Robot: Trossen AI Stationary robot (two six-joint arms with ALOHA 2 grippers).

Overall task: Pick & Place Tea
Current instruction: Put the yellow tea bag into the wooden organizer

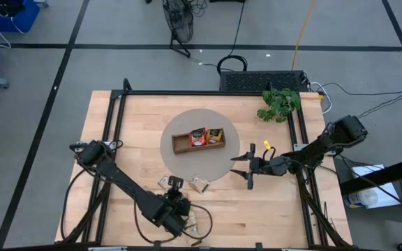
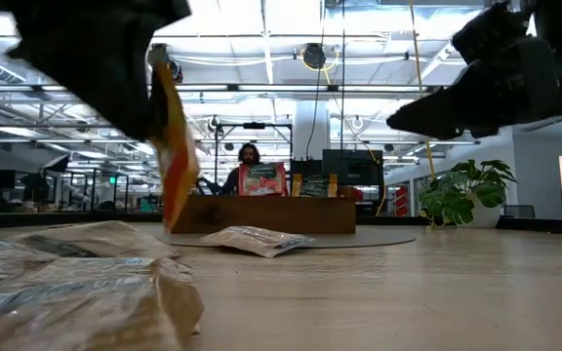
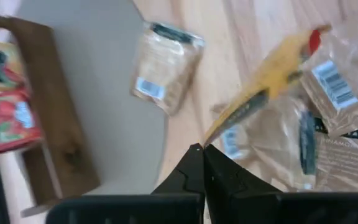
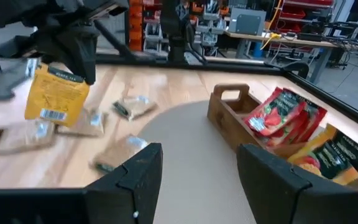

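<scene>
The tea is lying scattered as small flat sachets: one yellow sachet [image 4: 56, 98] is hanging from the left gripper [image 3: 199, 149], whose fingers are pinching shut on its upper edge above the near side of the table, while pale beige sachets [image 1: 199, 184] are resting on the wood just beside it and red ones [image 1: 198, 137] are standing in the wooden tray [image 1: 180, 144]. The held sachet is dangling and bending, so it is looking light, thin and floppy, probably crinkly and a little slick; gripping an edge or corner is seeming the sensible hold. The right gripper [image 1: 246, 167] is waiting with its fingers spread beside the round grey mat [image 1: 222, 167]. The butcher-block table [image 1: 278, 216] is offering flat, bare wood, with a potted plant [image 1: 280, 103] at the far corner and a workshop with a person sitting beyond.
</scene>
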